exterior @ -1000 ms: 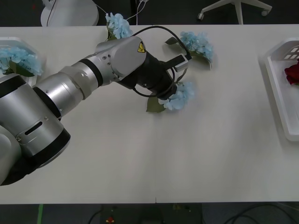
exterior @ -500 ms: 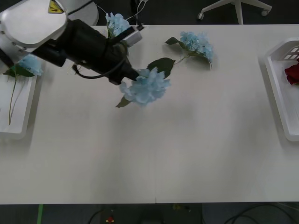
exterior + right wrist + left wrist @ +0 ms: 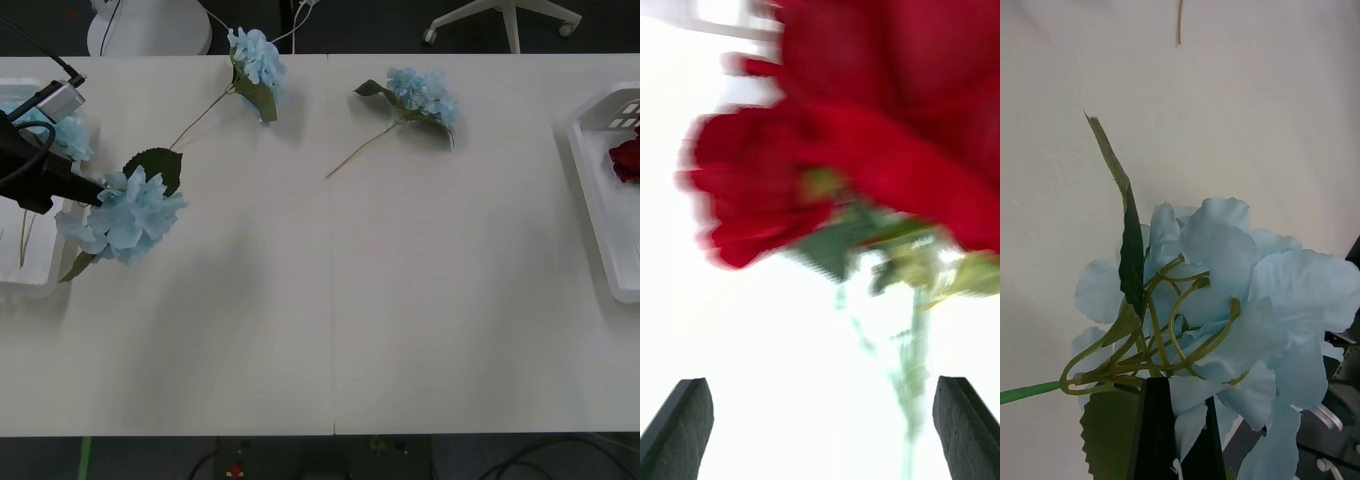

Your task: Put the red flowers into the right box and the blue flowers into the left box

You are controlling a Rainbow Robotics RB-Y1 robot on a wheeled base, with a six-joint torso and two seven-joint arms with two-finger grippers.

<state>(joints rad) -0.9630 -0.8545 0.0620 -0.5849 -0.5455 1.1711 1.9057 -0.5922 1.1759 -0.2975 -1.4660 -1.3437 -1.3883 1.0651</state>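
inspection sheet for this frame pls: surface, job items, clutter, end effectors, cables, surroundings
Surface: white table, bare in front.
Job items: one blue flower carried at the left box, one inside; two on the table. Red flowers in the right box.
Clutter: nothing seen.
End effectors: left end effector shut on the carried flower; right end effector open over roses.
Cables: black cable on left wrist.
Surroundings: chair base, white stand.
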